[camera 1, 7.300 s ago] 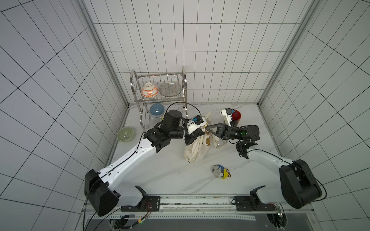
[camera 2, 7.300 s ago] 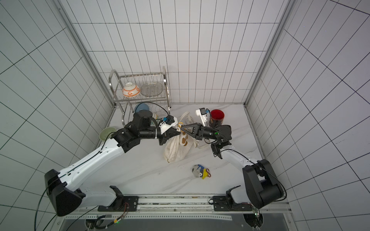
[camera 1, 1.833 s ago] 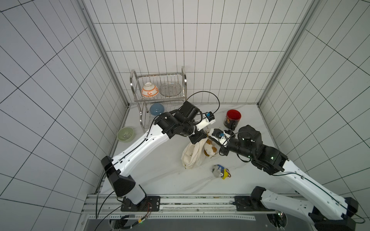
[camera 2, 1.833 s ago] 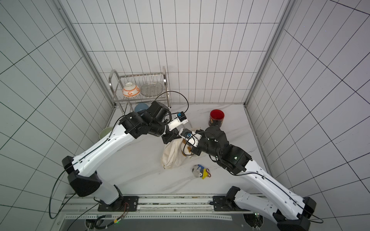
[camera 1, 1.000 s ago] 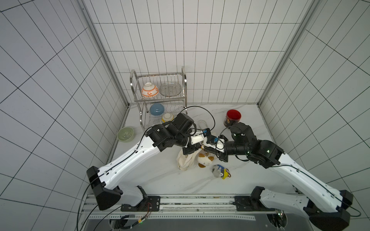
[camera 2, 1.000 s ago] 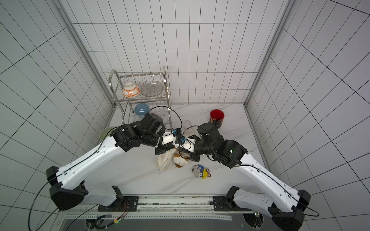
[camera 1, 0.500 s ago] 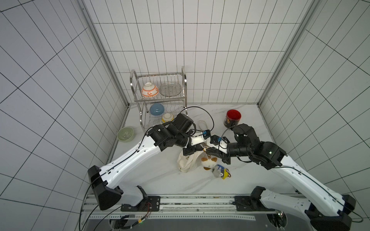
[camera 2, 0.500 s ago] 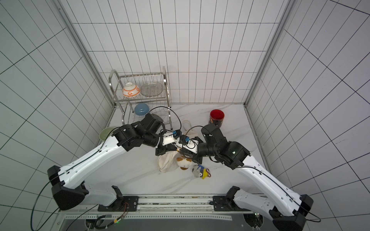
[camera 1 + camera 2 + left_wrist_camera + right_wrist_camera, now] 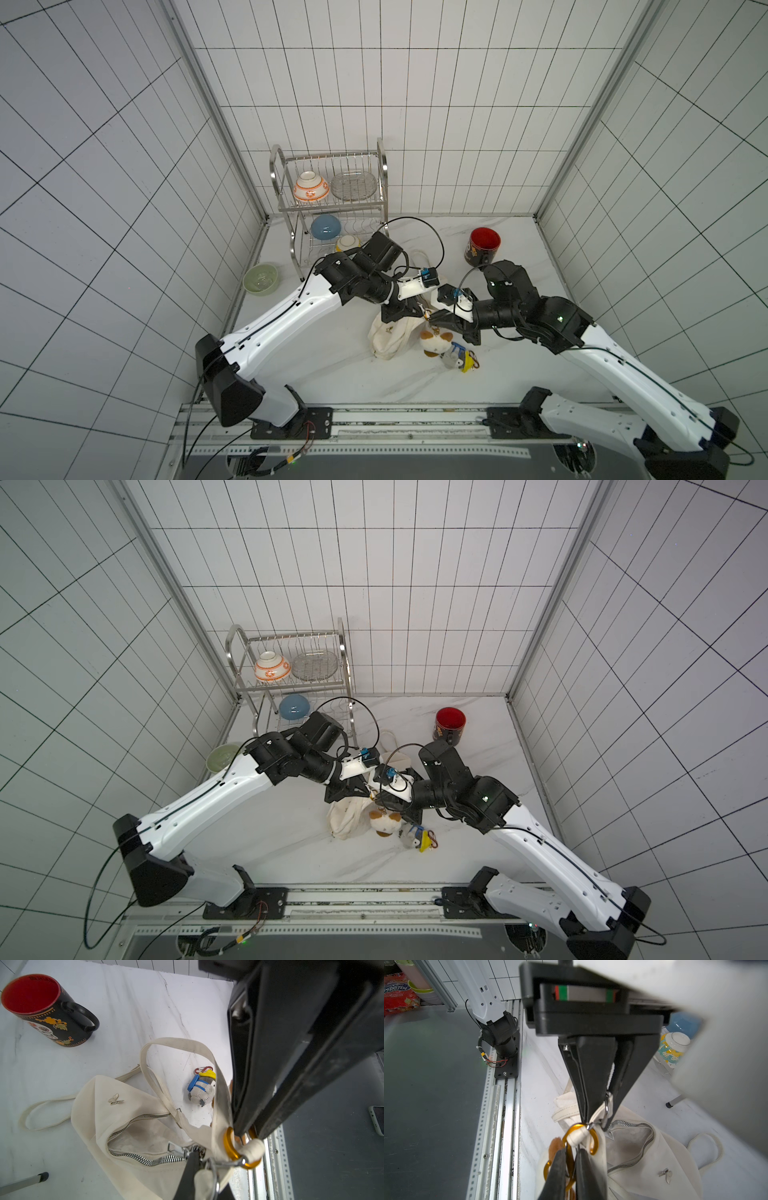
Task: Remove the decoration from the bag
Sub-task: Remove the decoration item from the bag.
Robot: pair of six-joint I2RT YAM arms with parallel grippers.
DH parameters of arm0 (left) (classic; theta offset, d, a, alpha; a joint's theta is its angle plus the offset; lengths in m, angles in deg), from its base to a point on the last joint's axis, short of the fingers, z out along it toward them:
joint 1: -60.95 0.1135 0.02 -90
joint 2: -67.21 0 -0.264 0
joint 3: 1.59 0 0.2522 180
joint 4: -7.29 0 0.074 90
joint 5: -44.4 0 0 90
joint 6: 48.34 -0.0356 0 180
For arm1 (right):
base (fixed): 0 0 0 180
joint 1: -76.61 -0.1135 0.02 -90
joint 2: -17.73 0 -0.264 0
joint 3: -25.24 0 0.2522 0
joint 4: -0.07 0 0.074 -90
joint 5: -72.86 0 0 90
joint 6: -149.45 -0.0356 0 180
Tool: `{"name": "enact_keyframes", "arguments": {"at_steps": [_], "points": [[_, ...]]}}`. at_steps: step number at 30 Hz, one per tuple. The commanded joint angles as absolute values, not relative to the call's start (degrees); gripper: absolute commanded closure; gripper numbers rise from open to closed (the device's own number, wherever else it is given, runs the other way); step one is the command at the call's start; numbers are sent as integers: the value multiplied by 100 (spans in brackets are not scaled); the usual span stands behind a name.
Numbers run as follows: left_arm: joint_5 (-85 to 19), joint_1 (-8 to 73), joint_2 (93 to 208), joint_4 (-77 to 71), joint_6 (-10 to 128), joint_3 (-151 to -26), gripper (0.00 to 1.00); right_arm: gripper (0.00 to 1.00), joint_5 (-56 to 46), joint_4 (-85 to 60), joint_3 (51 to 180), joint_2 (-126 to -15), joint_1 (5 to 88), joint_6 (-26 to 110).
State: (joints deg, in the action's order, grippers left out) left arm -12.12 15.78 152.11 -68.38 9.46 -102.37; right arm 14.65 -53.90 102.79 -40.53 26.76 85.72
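Observation:
The cream-white bag (image 9: 390, 337) (image 9: 347, 818) slumps on the marble table, zip open (image 9: 143, 1118) (image 9: 631, 1142). My left gripper (image 9: 406, 312) (image 9: 353, 791) (image 9: 204, 1169) (image 9: 598, 1113) is shut on the bag's strap end by its silver ring. The decoration, a brown-and-white plush toy (image 9: 434, 343) (image 9: 386, 823), hangs from a gold carabiner (image 9: 228, 1147) (image 9: 594, 1142) that is hooked round the rolled strap loop. My right gripper (image 9: 432, 326) (image 9: 380, 802) (image 9: 570, 1153) is shut on that carabiner. The two grippers meet tip to tip above the bag.
A grey penguin plush (image 9: 457, 360) (image 9: 202, 1088) lies right beside the decoration. A black mug (image 9: 482, 245) (image 9: 41, 1007) with a red inside stands at the back right. The dish rack (image 9: 332, 199) is at the back left, with a green bowl (image 9: 260, 278) by the left wall.
Both grippers have shifted slightly toward the front, still joined at the strap end. The plush toy has sunk lower, next to the penguin plush.

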Motion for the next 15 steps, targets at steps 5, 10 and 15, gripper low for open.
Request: {"name": "enact_keyframes", "arguments": {"at_steps": [5,10,15], "points": [[-1387,1358,15401,-7042,462,-10617,100,100,1671,-6106,10736,-4380,2598,8848],[-1063,1281,15398,-7058,321,-10554,100,100,1721,-5829,10809,-4463,2615,8758],[-735,1168,15323,-7052,256,-10346,100,100,1747,-5608,10855,-4544,2747,8744]]}}
